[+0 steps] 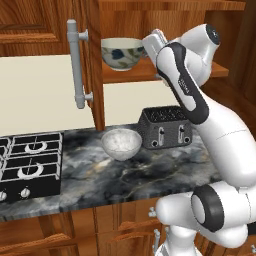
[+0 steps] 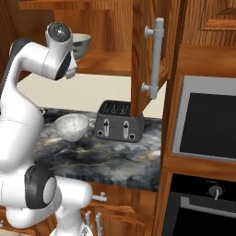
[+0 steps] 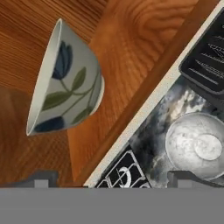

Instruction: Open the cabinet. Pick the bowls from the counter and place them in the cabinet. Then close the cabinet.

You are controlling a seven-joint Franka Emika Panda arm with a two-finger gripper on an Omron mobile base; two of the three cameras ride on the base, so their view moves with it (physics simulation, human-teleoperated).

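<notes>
A: Left base view, items logged. Leaf-patterned bowl (image 1: 122,53): set upright on the cabinet shelf (image 1: 131,73), near its front edge. Speckled bowl (image 1: 121,144): left on the marble counter (image 1: 150,175), just beside the black toaster (image 1: 165,128). Left cabinet door (image 1: 95,65): swung open, bar handle (image 1: 76,65) facing out.

B: Right base view?

A: Same shelf is seen behind the arm's wrist; the patterned bowl's rim (image 2: 82,42) is partly hidden. The right door (image 2: 140,55) is open too. The speckled bowl (image 2: 70,126) is noted left of the toaster (image 2: 119,120).

B: Hand view, gripper condition?

A: Finger tips (image 3: 41,179) are spread wide, nothing held; the patterned bowl (image 3: 65,81) is released on the shelf board. The speckled bowl (image 3: 199,144) is glimpsed below.

B: Handling advice?

A: Judged: the hand should be withdrawn straight back so the placed bowl is not clipped, then lowered over the speckled bowl's rim on the side away from the toaster.
</notes>
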